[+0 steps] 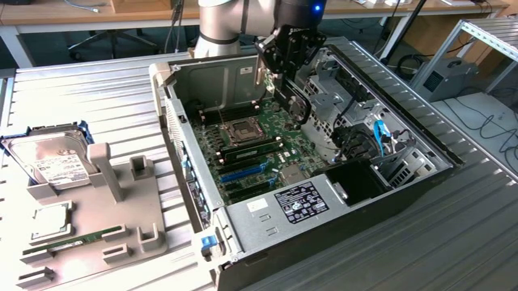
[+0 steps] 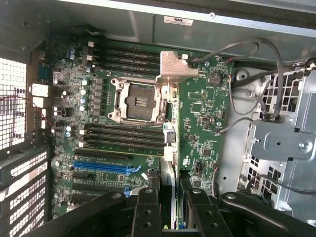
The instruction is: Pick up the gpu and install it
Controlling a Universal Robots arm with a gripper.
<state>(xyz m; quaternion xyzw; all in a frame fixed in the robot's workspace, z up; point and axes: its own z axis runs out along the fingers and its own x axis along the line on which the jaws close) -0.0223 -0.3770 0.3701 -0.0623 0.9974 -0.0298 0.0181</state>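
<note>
Gpu hangs edge-down in the downward-pointing hand above the motherboard.

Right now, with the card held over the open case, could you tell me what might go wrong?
The gpu, clamped in the end effector, appears lined up beside the CPU socket, away from the blue slot; lowering here could strike the motherboard. Its bracket could also snag the grey cables nearby.

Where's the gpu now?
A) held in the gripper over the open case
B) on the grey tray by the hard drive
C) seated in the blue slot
A: the gpu hangs clamped in the gripper above the motherboard, and the blue slot is bare.
</note>
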